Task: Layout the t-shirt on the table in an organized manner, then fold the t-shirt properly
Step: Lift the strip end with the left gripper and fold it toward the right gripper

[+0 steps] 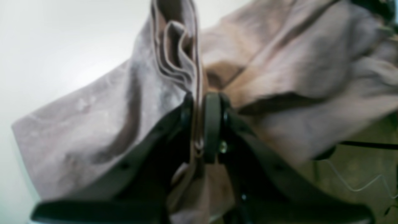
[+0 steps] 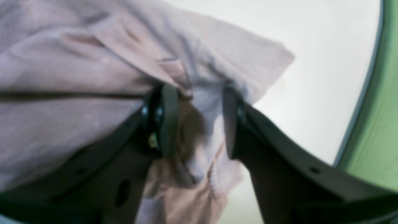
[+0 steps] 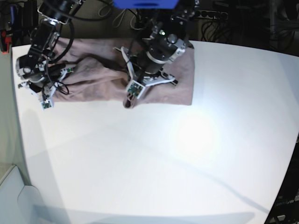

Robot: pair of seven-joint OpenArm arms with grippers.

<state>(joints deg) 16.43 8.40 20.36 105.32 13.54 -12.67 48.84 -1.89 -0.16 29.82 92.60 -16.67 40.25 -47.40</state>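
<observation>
One t-shirt (image 3: 103, 77) lies crumpled along the far edge of the tabletop (image 3: 187, 154), its long axis running across the view, well short of flat. The left claw (image 1: 199, 124) sits over the middle of the garment, pinched nearly shut on a thin fold of cloth. The right claw (image 2: 199, 121) works at the shirt's end nearest the tabletop's side edge, jaws about half apart with fabric bunched between them; whether it truly grips, I cannot tell. The left claw appears about to open and let go of its fold, while the right claw stays put. Count: one shirt, two claws
</observation>
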